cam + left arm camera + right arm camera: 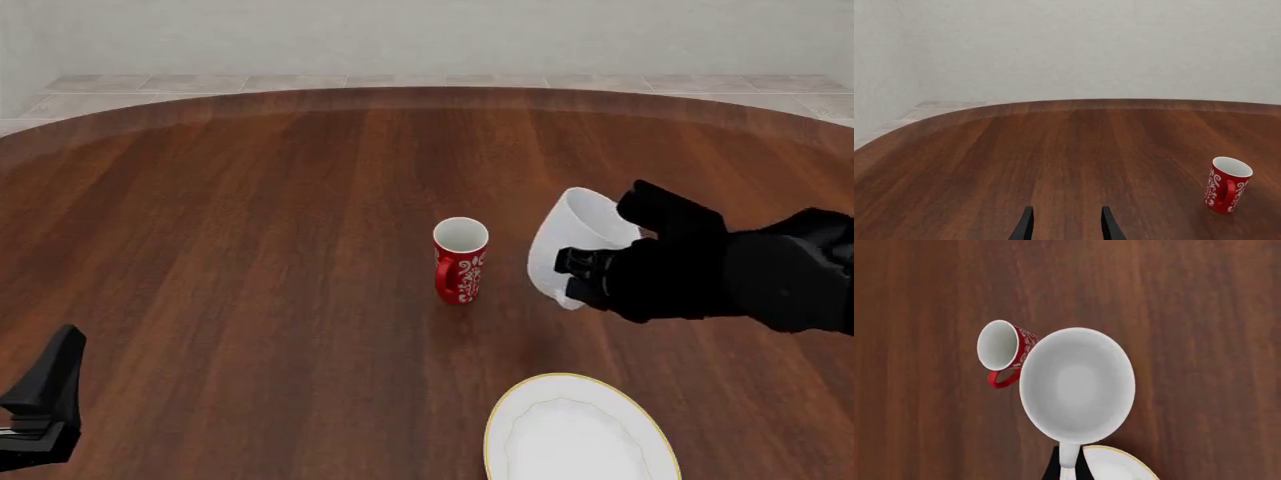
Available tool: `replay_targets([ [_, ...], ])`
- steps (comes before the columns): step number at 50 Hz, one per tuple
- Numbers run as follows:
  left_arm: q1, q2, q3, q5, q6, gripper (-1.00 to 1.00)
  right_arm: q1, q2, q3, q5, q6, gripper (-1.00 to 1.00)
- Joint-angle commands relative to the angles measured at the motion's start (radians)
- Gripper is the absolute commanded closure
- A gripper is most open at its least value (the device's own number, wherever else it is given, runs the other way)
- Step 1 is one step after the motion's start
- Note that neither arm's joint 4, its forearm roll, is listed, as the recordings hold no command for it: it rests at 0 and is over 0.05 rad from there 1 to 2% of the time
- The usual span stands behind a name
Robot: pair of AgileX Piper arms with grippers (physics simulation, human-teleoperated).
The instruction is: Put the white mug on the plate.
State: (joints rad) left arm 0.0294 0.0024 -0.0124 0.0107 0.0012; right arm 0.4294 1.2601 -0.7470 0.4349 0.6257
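Note:
My right gripper (582, 272) is shut on the white mug (577, 235) and holds it tilted above the table, to the right of the red mug (461, 262). In the right wrist view I look into the white mug (1077, 385), with its thin white handle pinched between the black fingers (1051, 467). The plate (502, 420), white with a gold rim, lies at the near edge of the table, below and nearer than the held mug; a part of it shows in the right wrist view (1117, 466). My left gripper (40, 400) is open and empty at the near left.
The red mug with a white pattern stands upright mid-table, also in the left wrist view (1226, 186) and the right wrist view (1004, 347). The left gripper (1066, 226) faces bare brown wood. The round table's far edge (427, 95) meets a tiled floor.

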Motion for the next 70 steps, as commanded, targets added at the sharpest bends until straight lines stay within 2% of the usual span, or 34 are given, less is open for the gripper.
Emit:
replay_targets([
  [1,-0.002,0.0,0.0,-0.001,0.0,-1.0,0.015,-0.105,0.042,0.048,0.002,1.0],
  [17,-0.002,0.0,0.0,-0.001,0.0,-1.0,0.039,-0.244,0.086,0.139,-0.012,1.0],
  [31,-0.002,0.0,0.0,-0.001,0.0,-1.0,0.043,-0.392,0.137,0.245,-0.059,1.0],
  [48,-0.002,0.0,0.0,-0.001,0.0,-1.0,0.053,-0.477,0.186,0.299,-0.096,1.0],
  [56,-0.002,0.0,0.0,-0.001,0.0,-1.0,0.069,-0.495,0.213,0.308,-0.095,1.0],
  [59,-0.002,0.0,0.0,-0.001,0.0,-1.0,0.06,-0.504,0.225,0.314,-0.114,1.0],
  [70,-0.002,0.0,0.0,-0.001,0.001,-1.0,0.086,-0.524,0.245,0.335,-0.12,1.0],
])
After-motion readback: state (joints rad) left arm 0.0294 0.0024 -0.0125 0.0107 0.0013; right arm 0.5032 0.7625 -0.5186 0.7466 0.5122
